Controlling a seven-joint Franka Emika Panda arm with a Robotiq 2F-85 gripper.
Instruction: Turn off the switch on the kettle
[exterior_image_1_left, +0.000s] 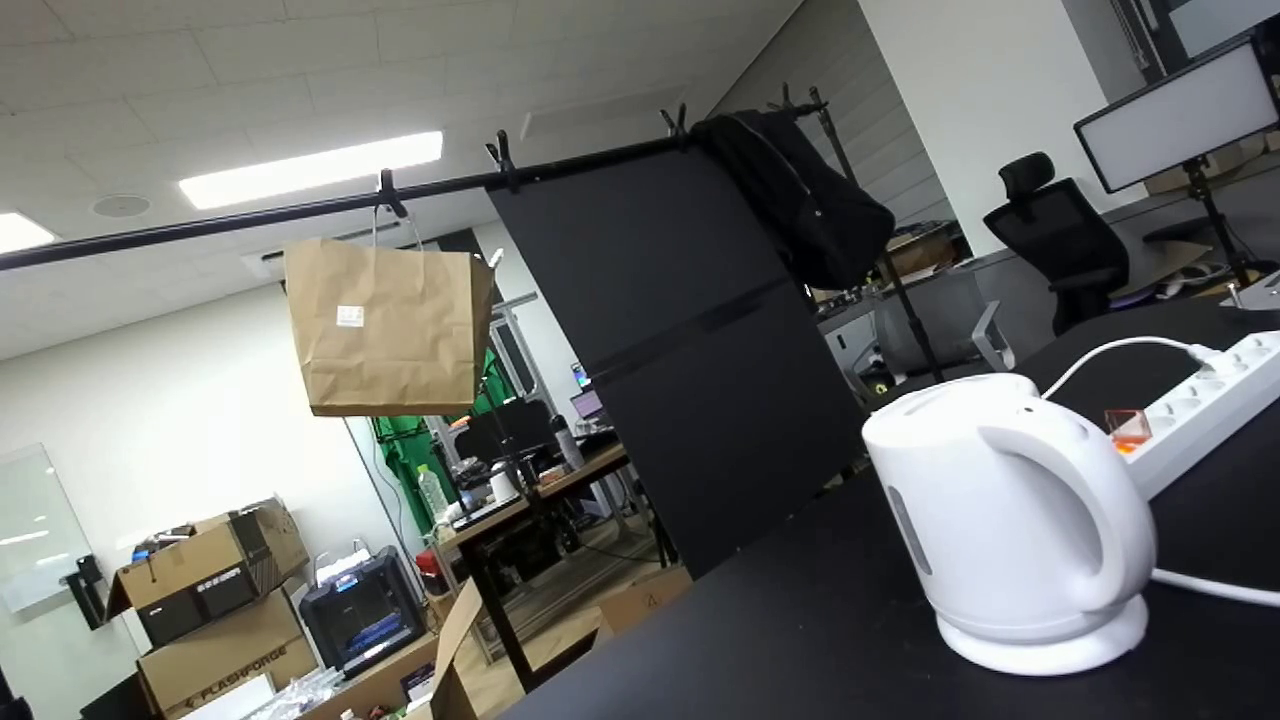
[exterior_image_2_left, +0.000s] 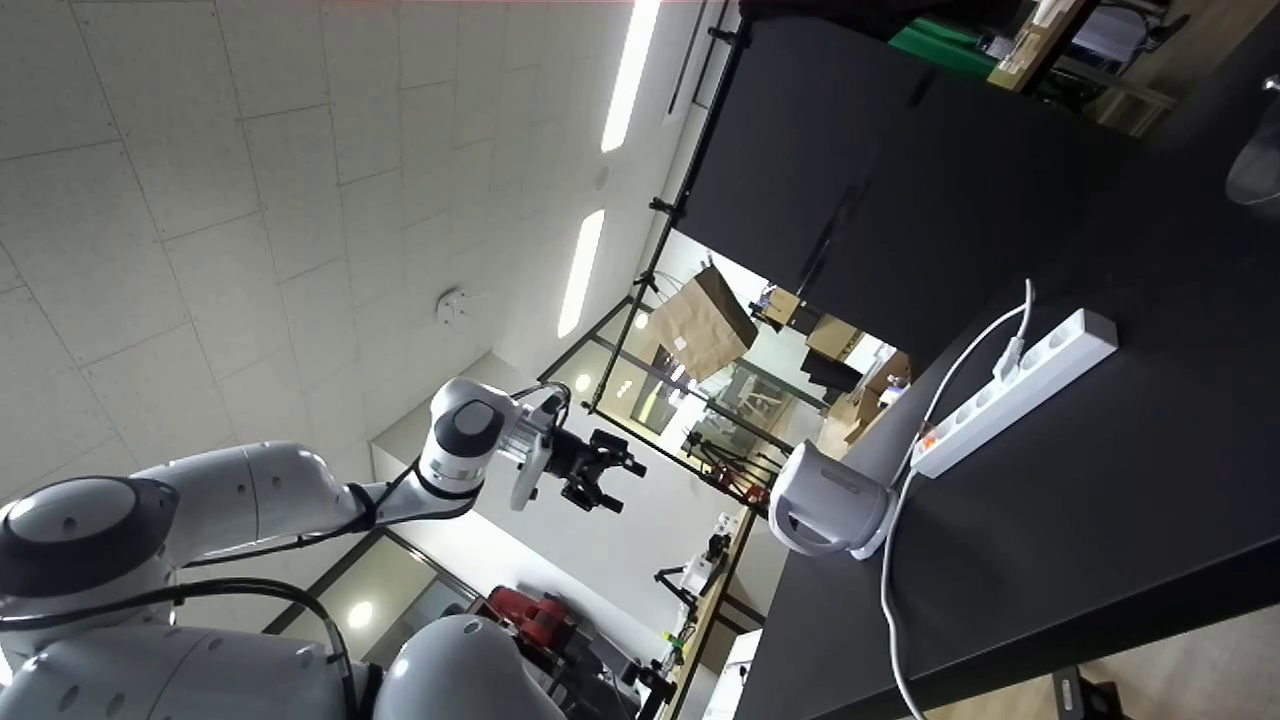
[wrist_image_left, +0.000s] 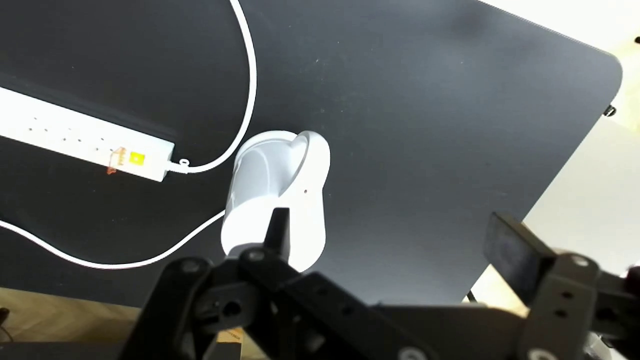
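Note:
The white kettle (exterior_image_1_left: 1000, 530) stands upright on its round white base (exterior_image_1_left: 1050, 652) on the black table. It also shows in an exterior view (exterior_image_2_left: 830, 495) and from above in the wrist view (wrist_image_left: 307, 215), where a gripper finger hides part of it. A small dark dot shows on top near the handle; I cannot clearly make out a switch. My gripper (exterior_image_2_left: 627, 487) is open and empty, held in the air above the table and apart from the kettle. In the wrist view, my gripper (wrist_image_left: 390, 217) has its left finger overlapping the kettle and its right finger near the table's edge.
A long white power strip (wrist_image_left: 75, 132) lies on the black table (wrist_image_left: 425, 125) beside the kettle, with an orange-red switch cover. A white cord (wrist_image_left: 251, 75) runs from its end past the kettle. Another white cord (wrist_image_left: 125, 266) curves to the kettle. A paper bag (exterior_image_1_left: 390, 330) hangs in the background.

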